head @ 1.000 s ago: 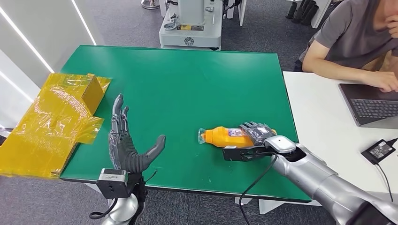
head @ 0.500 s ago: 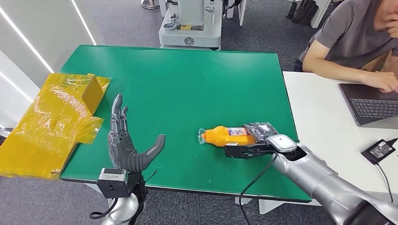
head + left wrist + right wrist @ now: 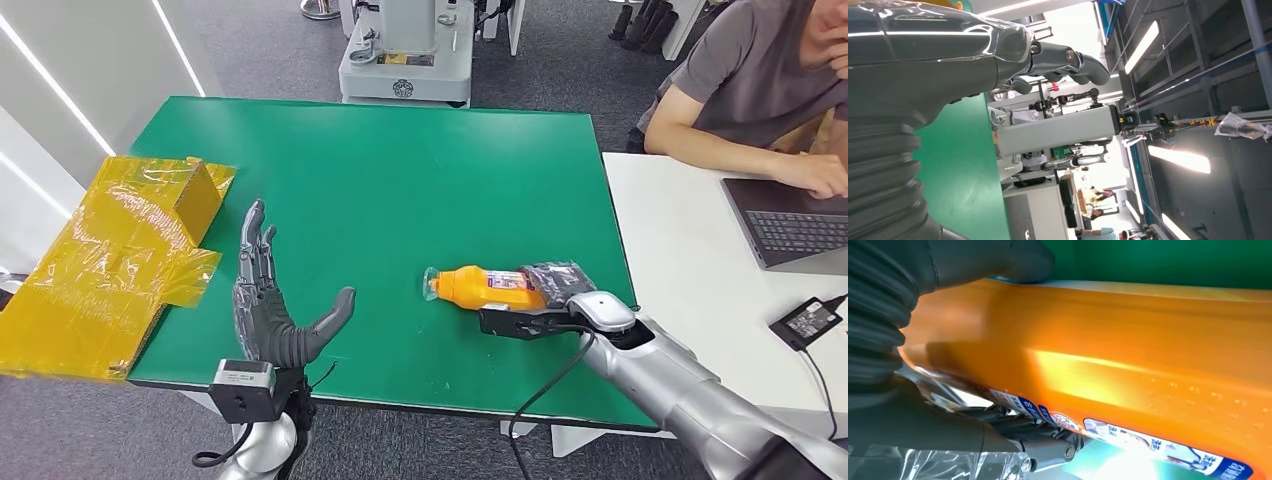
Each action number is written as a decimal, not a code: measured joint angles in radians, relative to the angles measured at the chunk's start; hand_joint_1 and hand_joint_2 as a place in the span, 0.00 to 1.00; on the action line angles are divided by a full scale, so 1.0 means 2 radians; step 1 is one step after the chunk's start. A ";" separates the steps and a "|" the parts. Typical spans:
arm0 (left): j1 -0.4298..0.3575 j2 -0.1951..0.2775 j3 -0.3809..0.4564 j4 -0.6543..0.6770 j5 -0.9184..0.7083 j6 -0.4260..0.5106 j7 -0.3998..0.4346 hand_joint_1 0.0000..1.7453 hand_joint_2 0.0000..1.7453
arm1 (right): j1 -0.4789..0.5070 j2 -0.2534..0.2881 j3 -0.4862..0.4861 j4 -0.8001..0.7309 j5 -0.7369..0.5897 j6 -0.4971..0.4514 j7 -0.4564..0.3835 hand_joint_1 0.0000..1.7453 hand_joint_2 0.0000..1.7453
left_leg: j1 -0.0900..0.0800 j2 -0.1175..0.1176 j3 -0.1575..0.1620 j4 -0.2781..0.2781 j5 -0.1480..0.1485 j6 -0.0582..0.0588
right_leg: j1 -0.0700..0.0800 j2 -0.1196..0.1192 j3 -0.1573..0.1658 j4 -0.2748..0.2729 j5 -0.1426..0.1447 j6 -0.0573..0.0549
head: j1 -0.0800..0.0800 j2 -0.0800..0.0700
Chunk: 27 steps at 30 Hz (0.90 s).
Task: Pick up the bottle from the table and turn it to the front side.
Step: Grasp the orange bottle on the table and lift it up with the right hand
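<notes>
Right hand (image 3: 553,283) is wrapping around the lying orange bottle (image 3: 478,288); needs firm closure before lifting and turning.

Head view looks down over the table (image 3: 400,170); wrist views sit close.

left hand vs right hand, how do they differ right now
The left hand is held up open with its fingers spread and holds nothing; the right hand grips the orange bottle lying on the green table. The left hand sits at the table's near left edge, the right hand toward the near right. Both are dark grey on silver arms.
</notes>
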 joint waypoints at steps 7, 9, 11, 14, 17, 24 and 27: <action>0.001 0.000 0.000 0.000 -0.002 0.001 -0.001 0.00 1.00 | 0.015 0.027 -0.042 -0.013 -0.023 -0.055 -0.029 1.00 1.00 | 0.000 0.000 0.000 0.000 0.000 0.000 | 0.000 0.000 0.000 0.000 0.000 0.000 | 0.000 0.000; 0.001 0.000 0.001 0.000 -0.003 0.001 -0.001 0.00 1.00 | 0.022 0.036 -0.053 -0.019 -0.027 -0.066 -0.040 1.00 1.00 | 0.000 0.000 0.000 0.000 0.000 0.000 | 0.000 0.000 0.000 0.000 0.000 0.000 | 0.000 0.000; 0.001 -0.001 0.001 0.000 -0.003 0.002 -0.002 0.00 1.00 | 0.031 0.046 -0.066 -0.029 -0.028 -0.088 -0.054 1.00 1.00 | 0.000 0.000 0.000 0.000 0.000 0.000 | 0.000 0.000 0.000 0.000 0.000 0.000 | 0.000 0.000; 0.001 -0.001 0.001 0.000 -0.004 0.003 -0.003 0.00 1.00 | 0.048 0.062 -0.092 -0.048 -0.038 -0.129 -0.071 1.00 1.00 | 0.000 0.000 0.000 0.000 0.000 0.000 | 0.000 0.000 0.000 0.000 0.000 0.000 | 0.000 0.000; 0.000 -0.001 0.001 0.000 -0.004 0.004 -0.003 0.00 1.00 | 0.065 0.079 -0.119 -0.066 -0.054 -0.173 -0.091 1.00 1.00 | 0.000 0.000 0.000 0.000 0.000 0.000 | 0.000 0.000 0.000 0.000 0.000 0.000 | 0.000 0.000; 0.000 -0.004 0.001 0.000 0.003 0.004 -0.004 0.00 1.00 | 0.111 0.118 -0.173 -0.103 -0.085 -0.270 -0.155 1.00 1.00 | 0.000 0.000 0.000 0.000 0.000 0.000 | 0.000 0.000 0.000 0.000 0.000 0.000 | 0.000 0.000; 0.000 -0.007 0.001 0.000 0.008 0.000 -0.005 0.00 1.00 | 0.132 0.127 -0.187 -0.115 -0.092 -0.293 -0.188 1.00 1.00 | 0.000 0.000 0.000 0.000 0.000 0.000 | 0.000 0.000 0.000 0.000 0.000 0.000 | 0.000 0.000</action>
